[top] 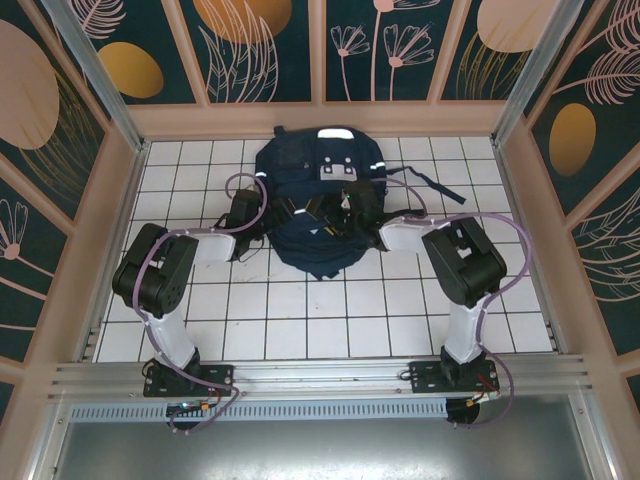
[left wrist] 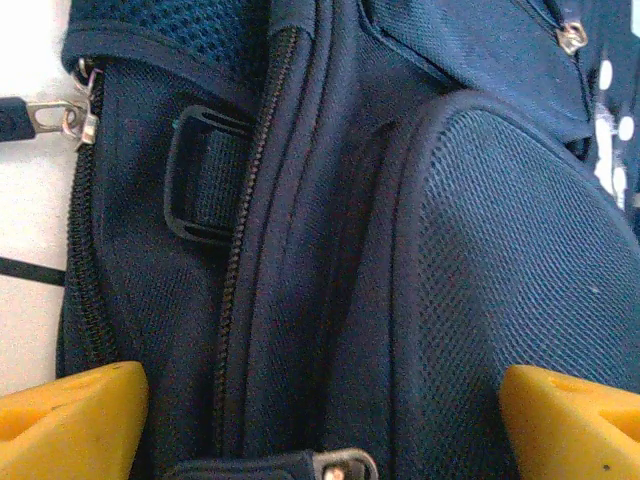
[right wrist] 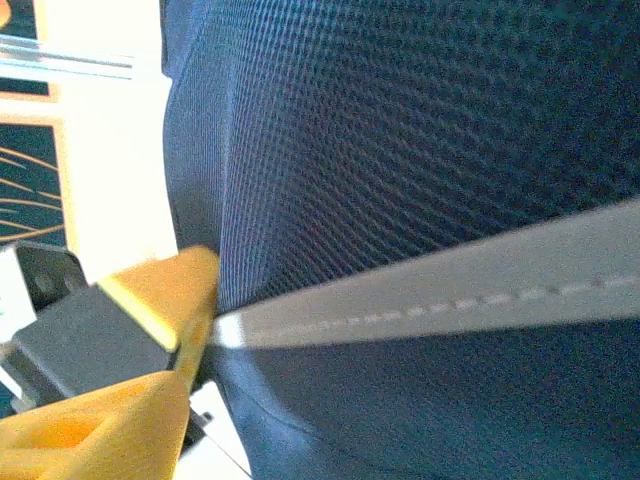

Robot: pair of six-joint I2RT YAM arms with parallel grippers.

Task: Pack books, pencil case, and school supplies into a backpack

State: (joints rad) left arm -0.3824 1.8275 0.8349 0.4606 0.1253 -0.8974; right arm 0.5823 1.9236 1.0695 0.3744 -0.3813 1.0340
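1. Backpack (top: 300,170) lies at far centre of the white tiled table (top: 300,320), grey-white patch (top: 335,168) facing up, a dark strap (top: 432,185) trailing off to the right
2. L gripper (left wrist: 320,430) is at the bag's left side; its yellow fingers (left wrist: 70,420) stand wide apart w/ navy fabric and a zip line (left wrist: 240,260) between them, not closed on it
3. Just left of that zip sits a black strap loop (left wrist: 205,175); a metal zip pull (left wrist: 55,117) hangs at the bag's edge, over the table
4. R gripper (top: 357,213) is at the bag's front panel, right of centre; close up, one yellow finger (right wrist: 90,440) lies against navy mesh beside a pale reflective stripe (right wrist: 430,300); can't tell if those jaws are apart or gripping
5. Both arms reach in from the near edge, elbows bent outward
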